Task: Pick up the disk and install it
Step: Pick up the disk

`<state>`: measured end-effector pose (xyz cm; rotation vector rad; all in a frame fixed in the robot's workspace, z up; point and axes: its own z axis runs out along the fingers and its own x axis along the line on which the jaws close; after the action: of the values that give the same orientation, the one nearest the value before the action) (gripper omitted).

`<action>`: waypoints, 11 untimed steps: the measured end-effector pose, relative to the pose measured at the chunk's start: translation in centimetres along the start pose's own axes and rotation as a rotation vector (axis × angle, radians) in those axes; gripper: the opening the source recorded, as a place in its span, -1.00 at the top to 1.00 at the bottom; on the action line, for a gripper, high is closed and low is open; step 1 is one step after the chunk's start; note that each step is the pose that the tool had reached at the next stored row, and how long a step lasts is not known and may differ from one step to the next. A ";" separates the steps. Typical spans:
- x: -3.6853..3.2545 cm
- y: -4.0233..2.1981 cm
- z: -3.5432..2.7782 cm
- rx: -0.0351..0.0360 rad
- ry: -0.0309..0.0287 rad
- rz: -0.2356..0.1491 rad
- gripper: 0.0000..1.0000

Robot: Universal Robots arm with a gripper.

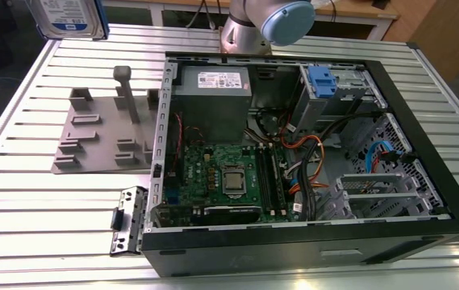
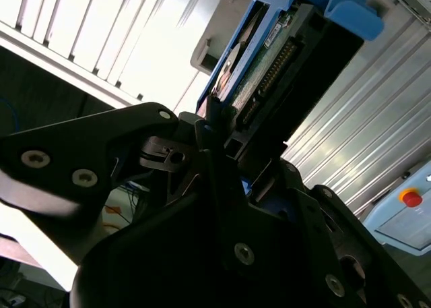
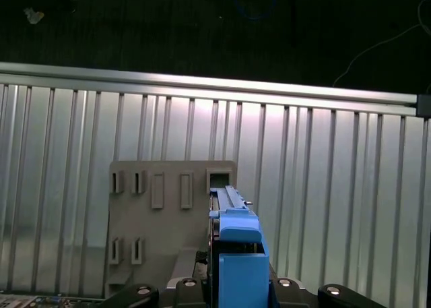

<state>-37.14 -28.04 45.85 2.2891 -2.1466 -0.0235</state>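
The open black metal computer tower (image 1: pixel 294 254) lies on its side on the slatted metal desk (image 1: pixel 35 217), with a grey plastic fixture plate (image 1: pixel 92 145) beside it. The disk (image 1: pixel 66 18), a flat silver hard drive in a blue plastic carrier, is raised at the exterior view's left. In the second wrist view, the black pincer (image 2: pixel 229 136) is clenched on the disk (image 2: pixel 269 58). In the first wrist view, the disk (image 3: pixel 239 254) stands edge-on over the fixture plate (image 3: pixel 161 220).

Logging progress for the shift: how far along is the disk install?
Done: the pick-up. The gripper is shut on the disk, which hangs above the grey fixture, clear of the table. In hand: the disk itself. Left: the install; the disk is outside the open case, away from its blue-latched cage.
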 end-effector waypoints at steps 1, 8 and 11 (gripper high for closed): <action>0.00 0.00 -0.05 0.0000 0.0000 0.000 0.27; 0.00 0.01 -0.50 0.0001 0.0000 0.000 0.27; 0.00 0.01 -0.67 0.0001 0.0000 0.000 0.27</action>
<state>-37.14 -28.05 46.52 2.2891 -2.1466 -0.0234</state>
